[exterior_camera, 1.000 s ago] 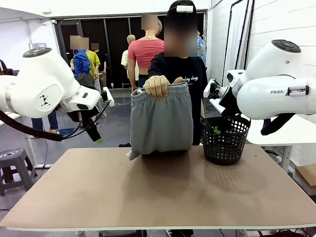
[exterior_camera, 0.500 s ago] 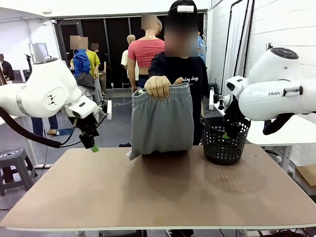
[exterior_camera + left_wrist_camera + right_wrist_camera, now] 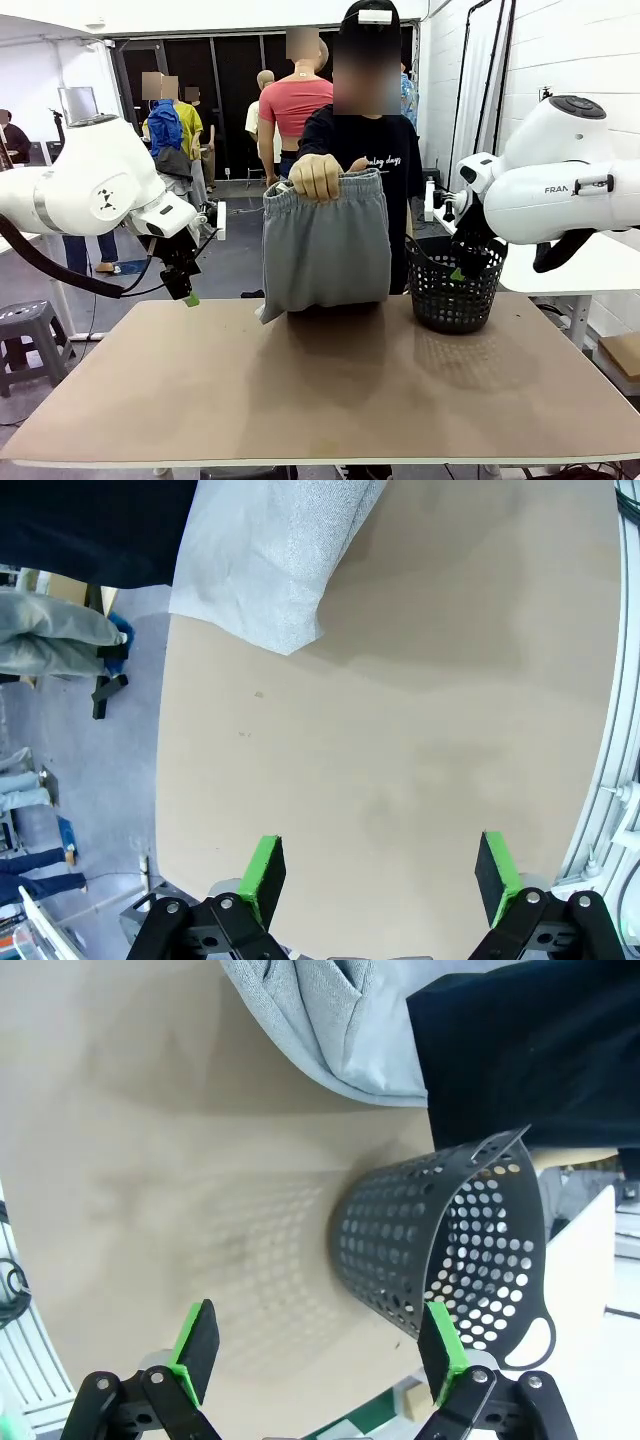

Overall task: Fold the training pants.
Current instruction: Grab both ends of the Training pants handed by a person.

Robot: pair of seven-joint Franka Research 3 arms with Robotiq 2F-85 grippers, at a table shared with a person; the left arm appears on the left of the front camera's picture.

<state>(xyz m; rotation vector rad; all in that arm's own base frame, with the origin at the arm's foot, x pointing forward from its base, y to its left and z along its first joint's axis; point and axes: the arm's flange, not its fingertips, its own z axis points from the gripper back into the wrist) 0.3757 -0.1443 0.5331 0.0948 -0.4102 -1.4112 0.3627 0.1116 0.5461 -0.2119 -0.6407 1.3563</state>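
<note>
Left tool (image 3: pixel 380 846) and right tool (image 3: pixel 318 1316) gape over the tan table (image 3: pixel 330 400) beside white walls (image 3: pixel 590 50).

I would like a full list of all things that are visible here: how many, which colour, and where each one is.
training pants: one, light grey, held up by the waistband, lower end at the table's far edge
basket: one, black mesh, on the table, far right
table: one, brown, between the robot and the person
stool: one, grey, on the floor at the left
person's hand: one clearly seen, gripping the waistband
left gripper: one, black with green pads, open and empty, above the table's left side
right gripper: one, black with green pads, open and empty, near the basket
</note>
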